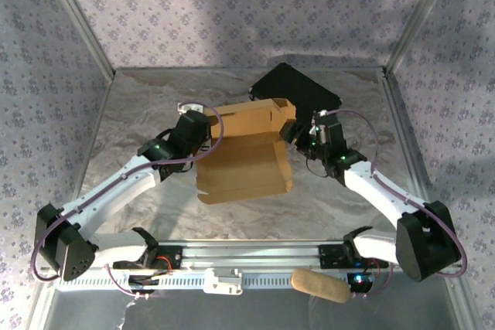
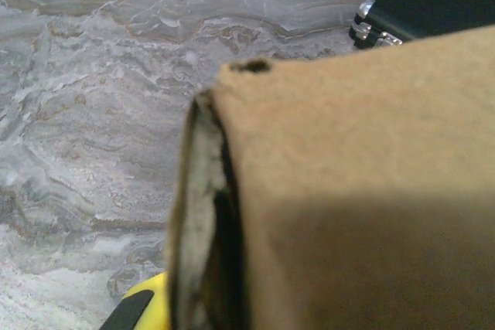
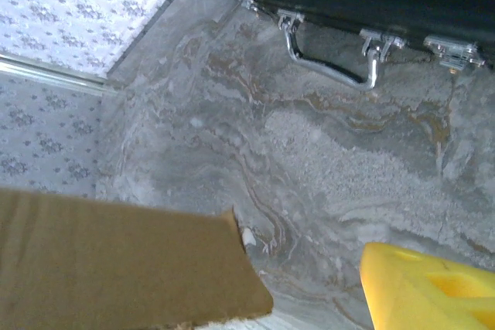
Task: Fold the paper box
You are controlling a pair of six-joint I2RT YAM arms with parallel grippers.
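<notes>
Grey marbled table enclosed by patterned walls. The paper box, partly folded, lay at centre frame. The left gripper was pinched tight on the box's left wall. The right gripper, at its right edge below the black case, stood spread wide, gripping nothing.
</notes>
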